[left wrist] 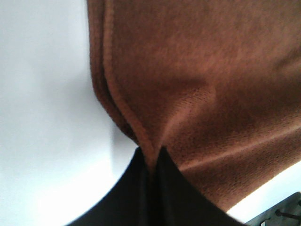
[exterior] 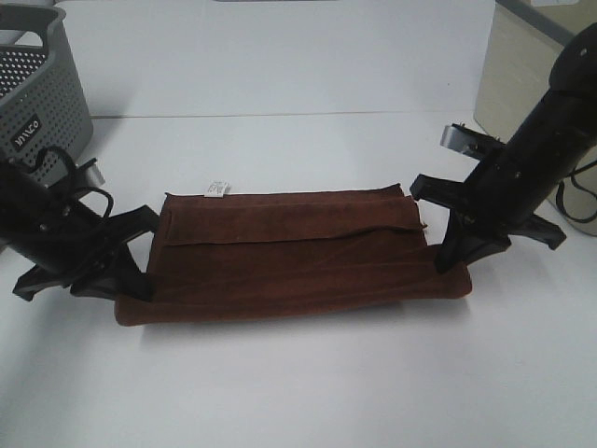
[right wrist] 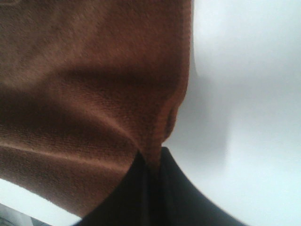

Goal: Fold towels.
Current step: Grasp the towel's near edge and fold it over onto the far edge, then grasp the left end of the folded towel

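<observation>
Seen from the high camera, the towel point(exterior: 289, 261) has its near edge held up off the desk point(exterior: 298, 392). Its long axis runs side to side between the arms. The left tool point(exterior: 138, 269) meets one short end and the right tool point(exterior: 450, 250) the other, neither nearer.

In the left wrist view, the left tool point(left wrist: 151, 176) is pressed together on the towel's point(left wrist: 211, 84) hem.

In the right wrist view, the right tool point(right wrist: 151, 176) likewise pinches the towel's point(right wrist: 84, 84) edge.

Illegible white lettering on grey basket point(exterior: 58, 98)
</observation>
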You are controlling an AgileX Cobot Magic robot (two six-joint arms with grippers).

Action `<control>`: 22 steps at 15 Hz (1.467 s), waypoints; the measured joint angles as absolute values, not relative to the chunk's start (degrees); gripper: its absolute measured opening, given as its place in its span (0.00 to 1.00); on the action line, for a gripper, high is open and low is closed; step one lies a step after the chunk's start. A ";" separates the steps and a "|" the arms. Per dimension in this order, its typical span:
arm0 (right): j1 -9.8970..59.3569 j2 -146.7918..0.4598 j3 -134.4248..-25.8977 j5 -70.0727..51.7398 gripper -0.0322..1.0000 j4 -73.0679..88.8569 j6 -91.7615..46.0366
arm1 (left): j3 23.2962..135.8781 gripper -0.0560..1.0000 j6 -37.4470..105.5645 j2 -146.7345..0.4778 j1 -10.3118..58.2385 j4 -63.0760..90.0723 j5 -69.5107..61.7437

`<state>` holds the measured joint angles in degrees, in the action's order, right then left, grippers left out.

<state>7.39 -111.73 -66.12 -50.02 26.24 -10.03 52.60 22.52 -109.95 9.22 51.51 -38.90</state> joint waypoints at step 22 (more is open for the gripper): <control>7.39 -124.73 -89.44 -45.95 0.75 24.69 -8.54 | 72.42 0.74 12.95 -119.52 9.22 42.86 -25.67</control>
